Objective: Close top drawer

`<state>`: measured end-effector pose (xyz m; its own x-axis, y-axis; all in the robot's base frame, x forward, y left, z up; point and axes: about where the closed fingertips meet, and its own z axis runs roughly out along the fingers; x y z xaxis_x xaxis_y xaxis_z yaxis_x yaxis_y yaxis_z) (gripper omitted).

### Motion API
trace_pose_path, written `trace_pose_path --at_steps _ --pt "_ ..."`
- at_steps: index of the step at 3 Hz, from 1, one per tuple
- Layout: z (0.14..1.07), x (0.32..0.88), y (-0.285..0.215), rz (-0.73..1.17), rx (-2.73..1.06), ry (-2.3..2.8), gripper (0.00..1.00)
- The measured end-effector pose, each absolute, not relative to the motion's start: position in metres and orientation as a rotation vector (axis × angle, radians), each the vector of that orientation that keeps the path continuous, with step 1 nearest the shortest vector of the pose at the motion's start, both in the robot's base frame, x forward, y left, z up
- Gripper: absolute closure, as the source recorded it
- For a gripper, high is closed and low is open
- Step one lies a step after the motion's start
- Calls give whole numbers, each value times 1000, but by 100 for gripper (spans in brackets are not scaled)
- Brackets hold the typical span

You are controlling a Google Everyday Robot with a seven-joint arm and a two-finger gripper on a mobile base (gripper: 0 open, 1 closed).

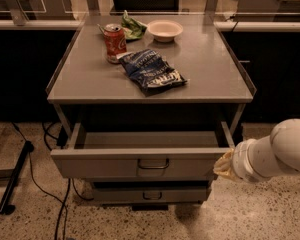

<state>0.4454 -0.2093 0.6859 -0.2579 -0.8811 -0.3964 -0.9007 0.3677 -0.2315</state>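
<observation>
The top drawer is a wide grey metal drawer with a small dark wire pull centred on its front. It stands pulled well out from under the grey table top, and its inside looks empty. My gripper is at the right end of the drawer's front, at the end of my white arm, which comes in from the right edge. It looks to be against the drawer's front right corner.
On the table top lie a blue chip bag, a red soda can, a green bag and a white bowl. A lower drawer sits under the top one. Black cables run on the speckled floor at the left.
</observation>
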Motion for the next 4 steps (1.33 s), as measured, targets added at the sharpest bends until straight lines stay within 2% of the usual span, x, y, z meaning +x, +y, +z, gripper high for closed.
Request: trace_pose_path --at_steps 4 --pt "658 517 -185 -97 -1422 1888 100"
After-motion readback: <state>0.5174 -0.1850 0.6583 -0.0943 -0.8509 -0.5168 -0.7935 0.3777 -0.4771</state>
